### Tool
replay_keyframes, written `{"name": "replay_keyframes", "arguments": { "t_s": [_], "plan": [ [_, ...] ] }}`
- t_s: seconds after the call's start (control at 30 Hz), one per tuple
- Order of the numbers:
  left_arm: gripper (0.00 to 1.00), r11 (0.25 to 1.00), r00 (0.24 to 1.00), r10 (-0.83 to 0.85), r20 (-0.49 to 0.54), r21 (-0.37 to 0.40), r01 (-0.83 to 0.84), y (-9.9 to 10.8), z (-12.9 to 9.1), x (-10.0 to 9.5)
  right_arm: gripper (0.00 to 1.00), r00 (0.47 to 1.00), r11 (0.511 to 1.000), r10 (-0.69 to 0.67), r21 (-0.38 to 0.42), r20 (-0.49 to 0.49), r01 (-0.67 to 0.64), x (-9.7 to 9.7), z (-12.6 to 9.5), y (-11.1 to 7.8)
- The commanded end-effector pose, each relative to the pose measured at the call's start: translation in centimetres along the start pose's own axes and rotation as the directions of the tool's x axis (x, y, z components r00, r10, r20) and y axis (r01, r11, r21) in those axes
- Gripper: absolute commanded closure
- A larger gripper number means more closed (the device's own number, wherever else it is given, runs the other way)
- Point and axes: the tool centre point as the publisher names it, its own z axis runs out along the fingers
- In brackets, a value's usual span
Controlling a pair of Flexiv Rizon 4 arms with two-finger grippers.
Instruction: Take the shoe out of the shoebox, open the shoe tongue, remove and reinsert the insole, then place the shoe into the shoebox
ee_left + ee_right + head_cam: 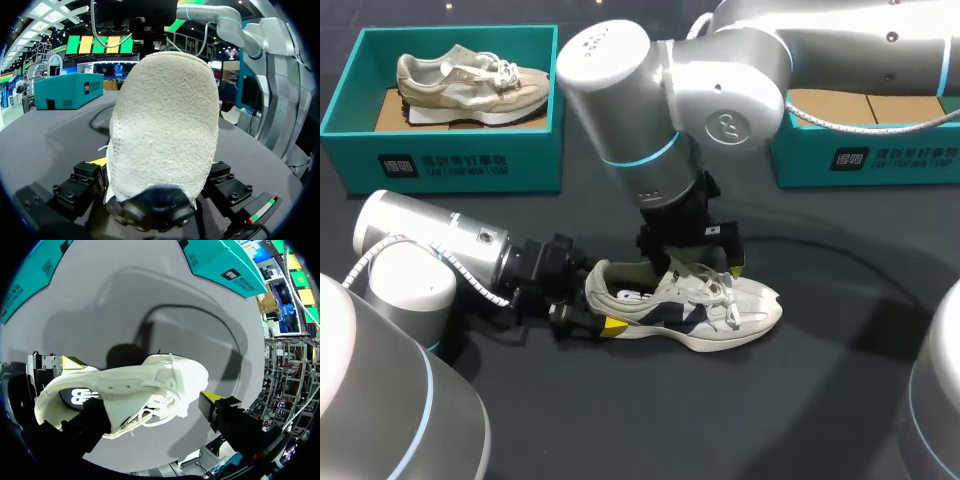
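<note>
Left box: a teal cardboard shoebox (440,165) sits at the far left of the table, and in it lies a beige suede sneaker (470,85), on its sole, toe pointing right.
Right box: a second teal cardboard shoebox (870,160) sits far right. Brown cardboard shows inside, and my right arm covers part of it.
Task shoe: the white sneaker with navy side panels (690,305) is out of the boxes. It stands on its sole on the dark grey table (720,420), in front of and between the two boxes, toe to the right.
Left gripper (598,300): clamped on the white sneaker's heel, one finger on either side.
Right gripper (695,265): over the laces with fingers spread wide. One yellow tip is just beside the shoe, not touching it.
Count: two shoeboxes, two sneakers, two grippers.
</note>
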Motion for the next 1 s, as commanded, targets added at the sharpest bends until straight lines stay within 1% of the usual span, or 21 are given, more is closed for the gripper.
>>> {"name": "replay_keyframes", "arguments": {
  "t_s": [0.03,0.07,0.1,0.17,0.27,0.4,0.57,0.73,1.0],
  "plan": [
    [1.00,1.000,1.000,0.000,-0.001,-0.001,0.000,0.0,0.1,0.0,0.19,0.999,0.999,0.031,0.019,-0.032,-0.031,-0.8,0.0,0.0],
    [1.00,1.000,1.000,0.000,-0.001,-0.001,0.000,0.0,0.1,0.0,0.37,0.999,0.999,0.030,0.021,-0.035,-0.030,-0.9,0.0,0.0],
    [1.00,1.000,1.000,0.000,-0.001,-0.001,0.000,0.0,0.1,0.0,0.51,0.999,0.999,0.026,0.031,-0.040,-0.025,-0.9,0.0,0.0],
    [1.00,1.000,1.000,0.000,-0.001,-0.001,0.000,0.0,0.1,0.0,0.56,0.999,0.999,0.017,0.050,-0.050,-0.014,-1.0,-0.1,0.0],
    [1.00,1.000,1.000,0.000,-0.001,-0.001,0.000,0.0,0.1,0.0,0.57,0.998,0.997,-0.007,0.080,-0.059,0.012,-1.0,-0.1,0.1],
    [1.00,1.000,1.000,0.000,-0.001,-0.001,0.000,0.0,0.1,0.0,0.62,0.997,0.992,-0.037,0.120,-0.066,0.044,-0.7,-0.1,0.2],
    [1.00,1.000,1.000,0.000,-0.001,-0.001,0.000,0.0,0.1,0.0,0.61,0.994,0.984,-0.077,0.156,-0.073,0.087,0.1,-0.5,-0.3],
    [1.00,1.000,1.000,0.000,-0.001,-0.001,0.000,0.0,0.1,0.0,0.58,0.994,0.983,-0.091,0.156,-0.059,0.100,1.0,-0.8,-1.0],
    [1.00,1.000,1.000,0.000,-0.001,-0.001,0.000,0.0,0.1,0.0,0.54,0.995,0.986,-0.089,0.139,-0.046,0.094,1.3,-1.4,-2.0]
  ]
}}
